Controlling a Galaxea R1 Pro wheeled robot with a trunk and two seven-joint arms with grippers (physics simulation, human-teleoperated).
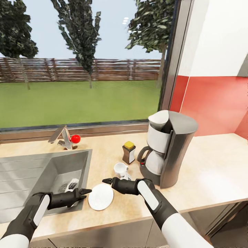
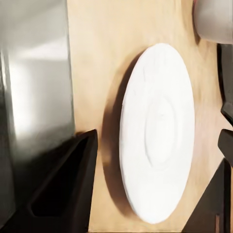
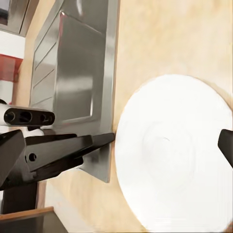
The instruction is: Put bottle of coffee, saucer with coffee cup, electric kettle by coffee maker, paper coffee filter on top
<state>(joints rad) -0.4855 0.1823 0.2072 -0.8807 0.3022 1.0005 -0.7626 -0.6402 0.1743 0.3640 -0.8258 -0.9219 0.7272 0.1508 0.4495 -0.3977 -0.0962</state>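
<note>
While the saucer (image 1: 100, 196) lies flat on the bench (image 1: 213, 168) near its front edge, just beside the sink's (image 1: 38, 179) right rim, both pincers sit low on either side of it. The left pincer (image 1: 86, 191) points at the saucer from over the sink's front right corner; in the left wrist view its dark fingers (image 2: 63, 189) stand wide apart, framing the saucer (image 2: 158, 131) with the bench showing between, so it is open and holds nothing. The right pincer (image 1: 106, 180) reaches in from the other side, its tip just above the saucer's far edge. In the right wrist view the saucer (image 3: 172, 150) lies between its spread fingers (image 3: 73, 148), which also stand wide and do not close on the rim.

The coffee cup (image 1: 120, 169) stands on the bench just behind the saucer, not on it. The coffee bottle (image 1: 128, 152) with a yellow cap stands behind the cup, just beside the coffee maker (image 1: 168, 148), which sits toward the bench's back right. A white filter shows at the coffee maker's top. A tap (image 1: 62, 137) with a red knob stands at the sink's back edge.
</note>
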